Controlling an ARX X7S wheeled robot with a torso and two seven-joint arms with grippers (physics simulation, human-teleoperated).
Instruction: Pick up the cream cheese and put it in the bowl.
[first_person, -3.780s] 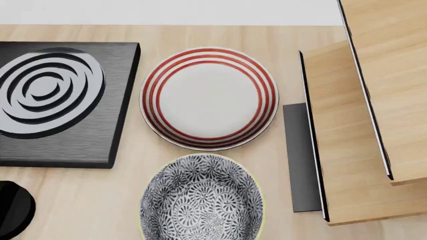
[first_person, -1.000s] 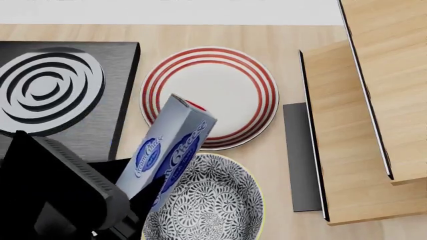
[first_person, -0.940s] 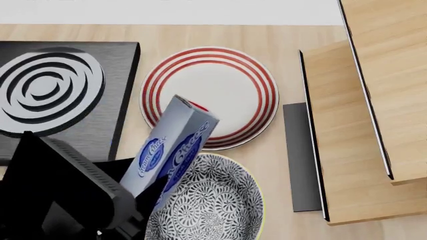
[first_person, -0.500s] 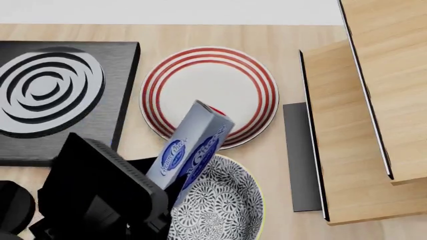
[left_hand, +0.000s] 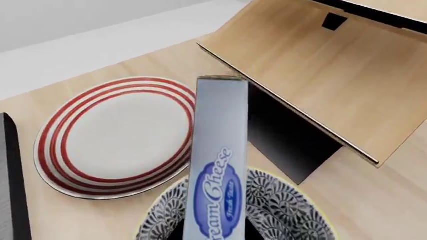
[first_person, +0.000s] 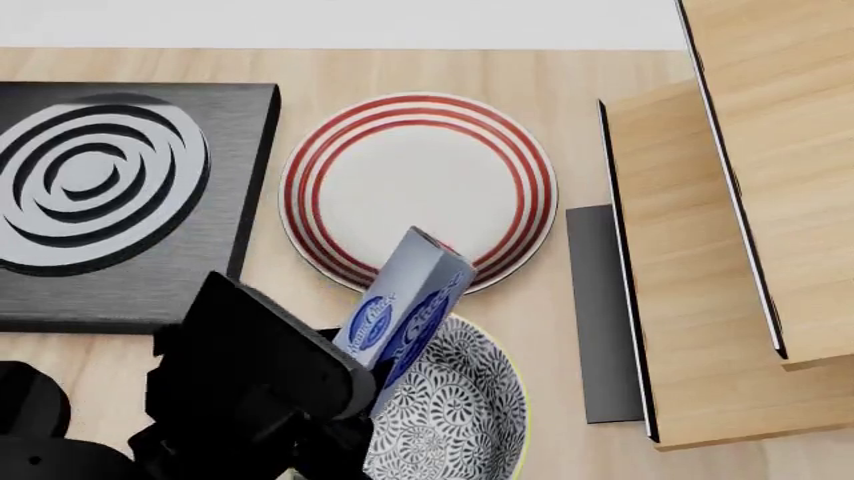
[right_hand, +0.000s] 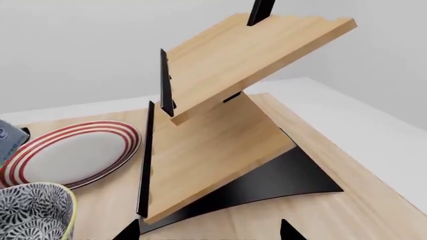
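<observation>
Over the bowl (first_person: 447, 410), left gripper (first_person: 350, 400) jaws grasp the cream cheese (first_person: 404, 310) by its lower end, tilted toward the bowl for release. Right jaws: cannot tell.

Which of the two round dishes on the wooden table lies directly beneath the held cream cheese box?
The deep blue-and-white floral bowl, not the flat white red-ringed plate lying farther from the robot.
</observation>
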